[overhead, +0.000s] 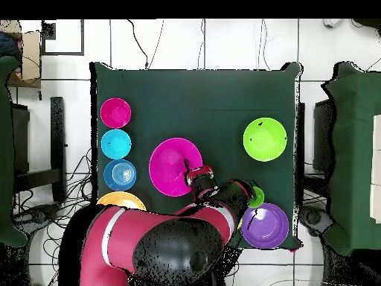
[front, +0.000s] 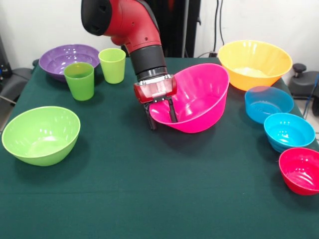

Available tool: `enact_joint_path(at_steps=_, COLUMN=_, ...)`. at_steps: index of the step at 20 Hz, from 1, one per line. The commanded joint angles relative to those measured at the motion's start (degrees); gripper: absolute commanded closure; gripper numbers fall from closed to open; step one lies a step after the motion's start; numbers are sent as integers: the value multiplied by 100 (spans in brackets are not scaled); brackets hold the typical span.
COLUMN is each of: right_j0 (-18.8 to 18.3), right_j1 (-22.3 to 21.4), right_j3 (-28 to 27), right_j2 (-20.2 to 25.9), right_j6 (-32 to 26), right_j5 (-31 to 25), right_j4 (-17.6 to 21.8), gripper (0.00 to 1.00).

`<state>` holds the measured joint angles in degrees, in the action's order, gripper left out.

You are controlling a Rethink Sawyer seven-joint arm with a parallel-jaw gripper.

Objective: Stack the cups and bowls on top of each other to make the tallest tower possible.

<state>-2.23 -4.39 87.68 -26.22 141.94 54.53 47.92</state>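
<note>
My gripper (front: pixel 162 117) is open at the near-left rim of the large pink bowl (front: pixel 199 99), one finger inside and one outside. The bowl is tilted, its mouth turned toward the gripper. In the overhead view the gripper (overhead: pixel 195 177) sits at the pink bowl's (overhead: pixel 173 165) rim. A green cup (front: pixel 79 80) and a lighter lime-green cup (front: pixel 112 64) stand upright at the back left, next to the shallow purple bowl (front: pixel 67 59). The large orange bowl (front: pixel 254 62) is at the back right. The red cup is not in view.
A large lime-green bowl (front: pixel 41 134) sits at the left. Down the right edge stand a translucent blue bowl (front: pixel 268 103), a turquoise bowl (front: pixel 289 131) and a small red bowl (front: pixel 301 170). The green tablecloth (front: pixel 149 199) covers the table.
</note>
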Motion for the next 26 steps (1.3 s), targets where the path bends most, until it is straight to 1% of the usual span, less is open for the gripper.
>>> enact_joint_path(at_steps=1, right_j0=63, right_j1=221, right_j3=-480, right_j2=1098, right_j6=863, right_j5=-995, right_j4=74, gripper=0)
enact_joint_path(at_steps=4, right_j0=72, right_j1=206, right_j3=-475, right_j2=1085, right_j6=860, right_j5=-1030, right_j4=67, gripper=0)
enact_joint_path(at_steps=5, right_j0=75, right_j1=199, right_j3=-467, right_j2=1070, right_j6=844, right_j5=-1034, right_j4=56, gripper=100)
enact_joint_path(at_steps=8, right_j0=68, right_j1=166, right_j3=-427, right_j2=1078, right_j6=889, right_j5=-1081, right_j4=43, gripper=100)
enact_joint_path(at_steps=11, right_j0=49, right_j1=91, right_j3=-447, right_j2=1146, right_j6=1137, right_j5=-1240, right_j4=274, gripper=100)
enact_joint_path(at_steps=15, right_j0=58, right_j1=28, right_j3=-339, right_j2=1121, right_j6=1024, right_j5=-1321, right_j4=132, gripper=100)
enact_joint_path(at_steps=17, right_j0=68, right_j1=-30, right_j3=-309, right_j2=1135, right_j6=1065, right_j5=-1406, right_j4=205, gripper=100)
enact_joint_path(at_steps=20, right_j0=86, right_j1=-79, right_j3=-274, right_j2=1122, right_j6=1028, right_j5=-1488, right_j4=200, gripper=100)
enact_joint_path(at_steps=26, right_j0=130, right_j1=-311, right_j3=-222, right_j2=1150, right_j6=1173, right_j5=-1939, right_j4=520, gripper=100)
